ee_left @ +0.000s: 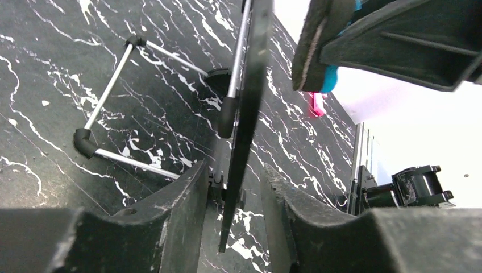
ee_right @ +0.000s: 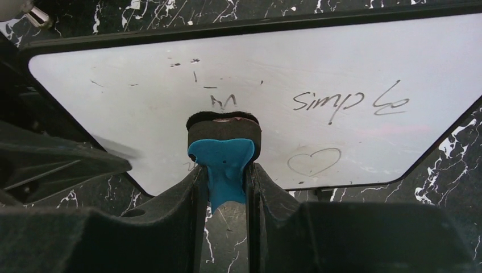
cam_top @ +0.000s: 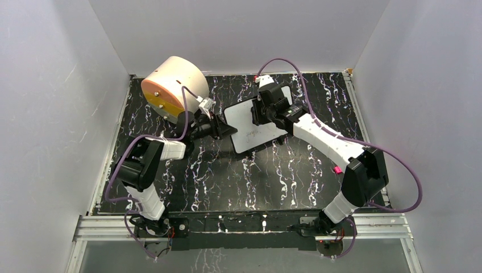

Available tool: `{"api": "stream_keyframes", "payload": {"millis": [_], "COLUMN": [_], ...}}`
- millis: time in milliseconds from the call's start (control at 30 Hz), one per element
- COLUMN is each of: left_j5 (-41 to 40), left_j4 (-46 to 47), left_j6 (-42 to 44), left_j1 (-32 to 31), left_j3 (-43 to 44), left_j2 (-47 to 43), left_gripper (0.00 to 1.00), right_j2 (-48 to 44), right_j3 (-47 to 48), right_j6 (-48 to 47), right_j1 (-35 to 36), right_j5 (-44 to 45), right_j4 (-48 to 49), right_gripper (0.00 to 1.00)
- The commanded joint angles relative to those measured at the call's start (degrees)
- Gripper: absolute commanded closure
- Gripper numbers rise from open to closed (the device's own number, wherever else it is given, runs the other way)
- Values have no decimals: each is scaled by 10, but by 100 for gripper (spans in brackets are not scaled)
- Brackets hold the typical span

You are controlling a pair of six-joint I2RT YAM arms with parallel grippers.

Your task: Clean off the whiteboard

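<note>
Black white-veined tabletop (cam_top: 227, 182) fills the floor of a white-walled booth. At the upper centre of the overhead view the whiteboard (cam_top: 247, 133) stands tilted on thin metal legs (ee_left: 113, 79). A cream cylinder (cam_top: 173, 85) sits at the upper left. The right wrist view shows a line of cursive handwriting across the whiteboard (ee_right: 352, 62); I cannot read it from this side. A drawn heart sits below it, and a few stray strokes and an M-like squiggle lie to the left. The right claw (ee_right: 224, 170) is clamped on the blue handle of an eraser (ee_right: 223, 145), whose dark pad hovers just off the white face by the squiggle. The left claw (ee_left: 234, 170) stands apart, straddling the whiteboard's thin black edge, with a gap showing on each side.
</note>
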Motion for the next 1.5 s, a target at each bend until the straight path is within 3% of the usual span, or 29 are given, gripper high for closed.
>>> {"api": "stream_keyframes", "payload": {"millis": [0,100,167,367,633,867,1133,1300,1467], "left_j5": [-10,-1,9,88,187,178,181,185,187], "left_j4": [44,40,29,-36,-21,-93,-134,-156,-164], "left_j6": [5,15,31,89,99,144,185,206,215], "left_j1": [-8,-8,-8,-6,14,17,18,18,18], "left_j3": [13,16,14,23,5,21,28,31,32], "left_j2": [18,26,25,13,-5,-16,-11,-11,-16], "left_gripper": [69,92,100,100,100,100,100,100,100], "right_j2": [0,-1,-6,-24,-48,-23,44,57,38], "right_j3": [19,19,16,8,-11,-21,33,38,4], "right_j6": [-9,-10,-10,-10,-15,-40,-39,-11,19], "right_j1": [6,7,7,9,13,49,107,102,50], "right_j5": [7,10,10,10,14,53,94,151,152], "right_j4": [35,33,32,22,12,15,30,49,64], "right_gripper": [85,85,85,85,84,84,85,85,85]}}
